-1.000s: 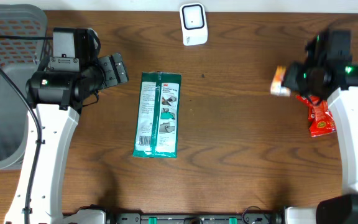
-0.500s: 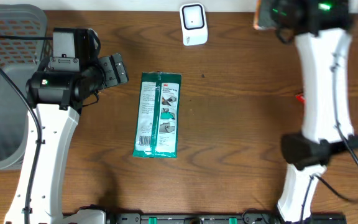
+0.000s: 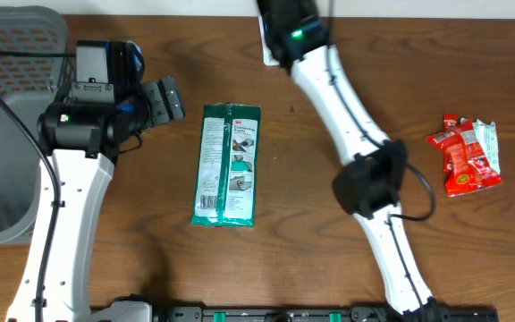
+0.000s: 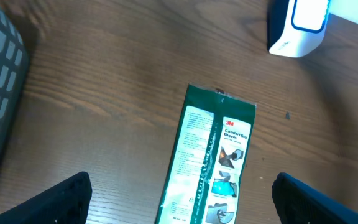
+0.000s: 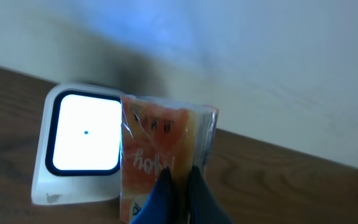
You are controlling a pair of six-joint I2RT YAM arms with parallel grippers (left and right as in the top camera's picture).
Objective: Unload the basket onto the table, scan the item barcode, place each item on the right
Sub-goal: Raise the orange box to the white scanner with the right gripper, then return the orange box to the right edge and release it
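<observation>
An orange snack packet (image 5: 160,140) stands upright in my right gripper (image 5: 180,182), whose blue fingers are shut on its lower edge. Just left of it in the right wrist view is the white barcode scanner (image 5: 82,146), its window lit. From overhead the right arm (image 3: 329,80) reaches to the table's back centre and covers most of the scanner (image 3: 269,57); the packet is hidden there. My left gripper (image 3: 166,98) hangs open at the left. In its wrist view nothing is between the fingers (image 4: 67,199).
A green 3M packet (image 3: 228,164) lies flat in the middle of the table, below the left gripper's view. Red snack packets (image 3: 463,156) lie at the right. A grey basket (image 3: 7,125) stands at the left edge.
The right arm has swung from the right side across to the back centre, carrying the orange packet up to the scanner. The red packets are now uncovered. The left arm is still.
</observation>
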